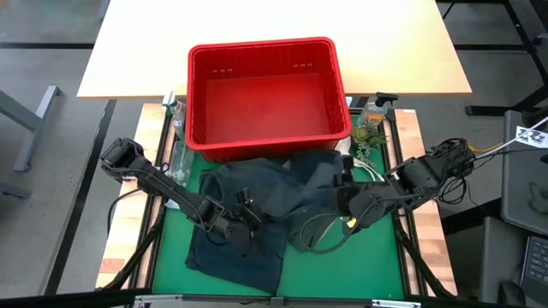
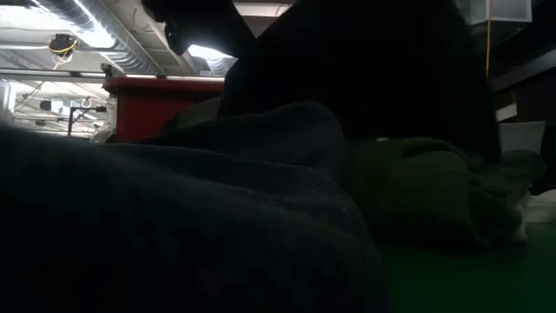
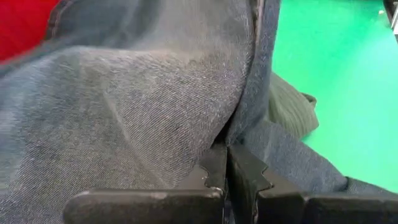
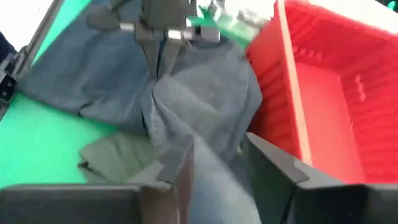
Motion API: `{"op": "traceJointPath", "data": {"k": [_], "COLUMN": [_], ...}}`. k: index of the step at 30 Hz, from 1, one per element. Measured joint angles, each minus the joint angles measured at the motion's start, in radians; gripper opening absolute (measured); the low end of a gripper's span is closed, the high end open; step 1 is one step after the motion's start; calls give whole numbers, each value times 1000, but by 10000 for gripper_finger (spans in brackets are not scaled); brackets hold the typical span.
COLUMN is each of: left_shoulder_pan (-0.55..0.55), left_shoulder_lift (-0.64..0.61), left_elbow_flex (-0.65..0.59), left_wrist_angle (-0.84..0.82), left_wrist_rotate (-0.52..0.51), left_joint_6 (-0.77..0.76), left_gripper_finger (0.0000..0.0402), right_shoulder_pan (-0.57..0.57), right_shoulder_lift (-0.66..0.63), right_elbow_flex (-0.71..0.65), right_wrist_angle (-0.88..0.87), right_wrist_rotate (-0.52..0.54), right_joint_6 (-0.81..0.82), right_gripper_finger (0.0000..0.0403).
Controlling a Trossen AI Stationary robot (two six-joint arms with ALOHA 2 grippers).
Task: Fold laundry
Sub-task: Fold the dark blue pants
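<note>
1. Green matting (image 1: 377, 257) covers your table in the high view; the red basket (image 1: 267, 94) sits at its far edge. The jeans (image 1: 248, 248) lie crumpled in front of the basket, with the left gripper (image 1: 242, 229) on them and the right gripper (image 1: 342, 198) at their other side.
2. Low view: you see dark denim folds and an olive shirt (image 2: 417, 187) behind.
3. Left wrist view: your left fingers (image 3: 214, 171) are pinched shut on a denim fold.
4. Right wrist view: your right fingers (image 4: 177, 168) stand apart, denim running between them; you cannot tell whether they grip it.
</note>
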Motion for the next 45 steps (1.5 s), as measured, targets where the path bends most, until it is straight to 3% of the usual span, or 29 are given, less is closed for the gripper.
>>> {"op": "traceJointPath", "data": {"k": [5, 10, 19, 32, 38, 45], "left_shoulder_pan": [2, 6, 16, 12, -4, -19], "left_shoulder_lift": [-1, -1, -2, -129, -131, -21], "left_elbow_flex": [0, 1, 2, 4, 4, 4], "left_wrist_angle": [8, 9, 39, -43, -261, -428], "left_wrist_rotate": [0, -14, 65, 111, 127, 169], "left_joint_6": [-1, 0, 0, -19, -231, -451], "left_gripper_finger": [8, 57, 130, 112, 97, 77], "right_shoulder_pan": [0, -1, 6, 6, 6, 6], "right_shoulder_lift": [0, -6, -57, -158, -158, -191], "right_elbow_flex": [0, -28, -199, -326, -326, -328], "right_wrist_angle": [-151, -229, -237, -238, -237, -236], "right_wrist_rotate": [-47, -117, -166, -139, -133, -102], "right_joint_6": [151, 295, 260, 247, 243, 198], "right_gripper_finger": [149, 146, 145, 144, 144, 144]}}
